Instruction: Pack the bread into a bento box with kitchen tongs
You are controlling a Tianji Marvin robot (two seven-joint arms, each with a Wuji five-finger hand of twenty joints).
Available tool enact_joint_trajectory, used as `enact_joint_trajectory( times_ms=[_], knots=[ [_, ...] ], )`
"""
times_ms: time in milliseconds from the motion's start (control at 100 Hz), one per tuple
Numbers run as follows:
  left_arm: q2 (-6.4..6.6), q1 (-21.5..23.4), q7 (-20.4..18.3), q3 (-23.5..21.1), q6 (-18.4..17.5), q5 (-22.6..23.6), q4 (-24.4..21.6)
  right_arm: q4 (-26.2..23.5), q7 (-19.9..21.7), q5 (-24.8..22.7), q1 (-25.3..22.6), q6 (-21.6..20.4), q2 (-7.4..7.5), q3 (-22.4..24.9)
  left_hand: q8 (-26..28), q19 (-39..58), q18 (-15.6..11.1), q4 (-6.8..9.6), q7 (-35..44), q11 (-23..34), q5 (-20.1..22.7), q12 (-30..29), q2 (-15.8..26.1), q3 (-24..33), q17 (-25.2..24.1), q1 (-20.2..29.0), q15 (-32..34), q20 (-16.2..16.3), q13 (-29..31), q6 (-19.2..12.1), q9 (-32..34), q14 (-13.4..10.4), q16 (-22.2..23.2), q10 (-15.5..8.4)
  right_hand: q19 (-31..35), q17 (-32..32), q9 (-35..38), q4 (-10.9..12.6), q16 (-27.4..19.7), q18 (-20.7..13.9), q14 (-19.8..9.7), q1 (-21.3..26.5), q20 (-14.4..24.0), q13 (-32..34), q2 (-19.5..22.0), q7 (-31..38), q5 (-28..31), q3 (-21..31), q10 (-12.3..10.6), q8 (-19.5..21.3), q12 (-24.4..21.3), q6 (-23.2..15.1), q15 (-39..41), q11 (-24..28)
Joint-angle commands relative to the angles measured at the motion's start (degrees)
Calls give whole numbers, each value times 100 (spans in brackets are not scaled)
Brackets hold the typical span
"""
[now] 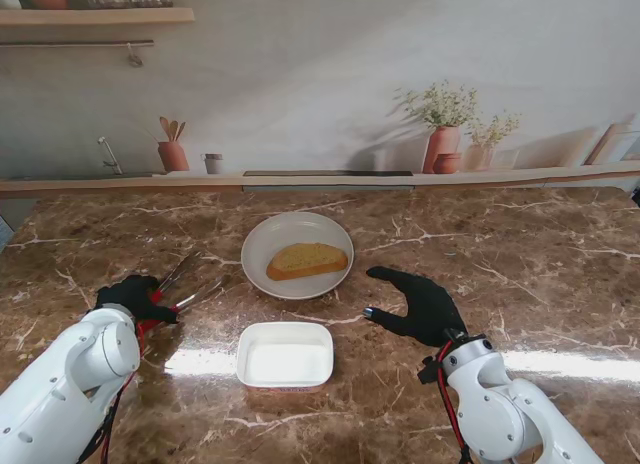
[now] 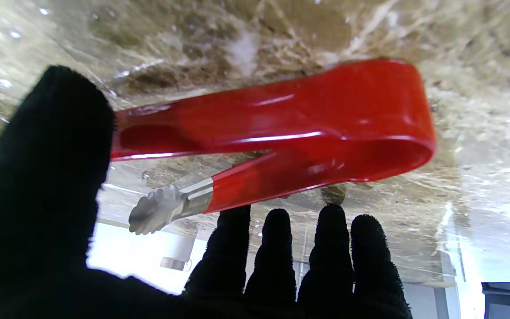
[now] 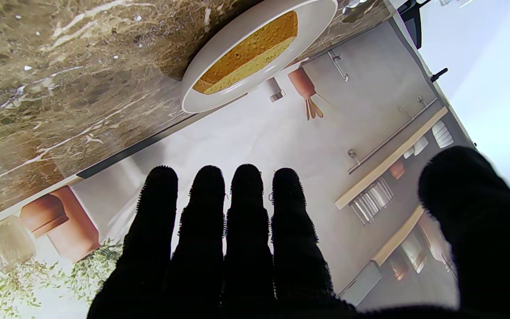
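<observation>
A slice of toasted bread [image 1: 307,260] [image 3: 250,55] lies on a white plate [image 1: 262,236] [image 3: 193,104] in the middle of the table. Nearer to me stands an empty white bento box [image 1: 284,327]. Tongs [image 1: 190,284] [image 2: 308,133] with a red handle and metal tips lie on the marble at the left, tips pointing toward the plate. My left hand [image 1: 133,297] [image 2: 148,283] hovers over the handle end, fingers straight and thumb apart, open. My right hand [image 1: 420,304] [image 3: 246,248] is open and flat, to the right of the box and plate.
The brown marble table [image 1: 520,254] runs back to a wall ledge holding a utensil pot [image 1: 173,154], a small cup [image 1: 212,163] and potted plants [image 1: 445,144]. Bare marble lies between the plate and my right hand.
</observation>
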Motion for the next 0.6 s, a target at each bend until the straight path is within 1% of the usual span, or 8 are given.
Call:
enact_joint_trajectory(
  times_ms=[0, 150, 290, 320, 420, 520, 590],
  knots=[
    [-26, -24, 98, 73, -51, -53, 119, 32, 85, 35, -52, 45, -1, -6, 113, -96, -87, -77, 123, 65, -238, 95, -206, 146, -77, -78, 28, 126, -50, -311, -90, -169, 82, -119, 44, -12, 13, 131, 84, -31, -20, 108, 63, 92, 116, -1, 1, 41, -68, -43, 92, -61, 13, 3],
    [-68, -46, 321, 214, -59, -176, 312, 36, 94, 43, -58, 50, 0, -16, 173, -96, -77, -71, 156, 87, -354, 109, -194, 187, -85, -27, 25, 176, 10, -839, -4, -168, 96, -203, 45, -14, 7, 131, 83, -32, -18, 110, 65, 92, 116, -4, -6, 39, -65, -43, 94, -62, 13, 0],
    [-73, -20, 410, 326, -49, -152, 454, 57, 103, 34, -49, 32, 4, -22, 295, 1, -22, -43, 289, 125, -432, 124, -151, 269, -85, 91, 56, 278, 93, -1294, 108, -125, 133, -219, 45, -13, 10, 132, 83, -28, -15, 112, 66, 93, 125, -2, 0, 38, -66, -43, 96, -56, 14, 0],
    [-81, -15, 438, 343, -40, -192, 486, 62, 99, 42, -45, 34, 2, -27, 322, 14, 2, -34, 324, 145, -424, 131, -157, 316, -86, 146, 68, 291, 116, -1384, 156, -115, 143, -311, 45, -12, 12, 131, 83, -31, -20, 112, 66, 92, 126, -3, -2, 36, -62, -43, 96, -60, 14, 1],
    [-112, 13, 583, 382, -7, -276, 589, 76, 83, 67, -25, 35, -3, -52, 511, 99, 67, -25, 600, 206, -361, 155, -129, 594, -103, 247, 112, 364, 184, -1566, 267, -90, 188, -341, 47, -13, 20, 131, 84, -25, -12, 116, 68, 94, 126, -1, 4, 35, -58, -42, 99, -57, 15, 4],
    [-199, 61, 1018, 374, -73, -408, 742, 83, 106, -109, -3, 34, 24, -62, 725, 259, 196, -66, 934, 347, -209, 212, -204, 942, -118, 252, 170, 463, 315, -1646, 512, -84, 224, -344, 50, -9, 26, 130, 83, -29, -18, 102, 70, 93, 147, -4, -1, 27, -62, -43, 101, -61, 14, 6],
    [-266, 112, 1279, 338, -149, -552, 817, 83, 153, -46, 2, 23, 24, -71, 762, 314, 215, -82, 1009, 397, -134, 225, -274, 1005, -102, 250, 208, 484, 404, -1658, 640, -72, 238, -366, 45, -18, 26, 132, 82, -30, -13, 121, 68, 85, 145, -5, -2, 23, -65, -44, 102, -65, 11, 5]
  ],
)
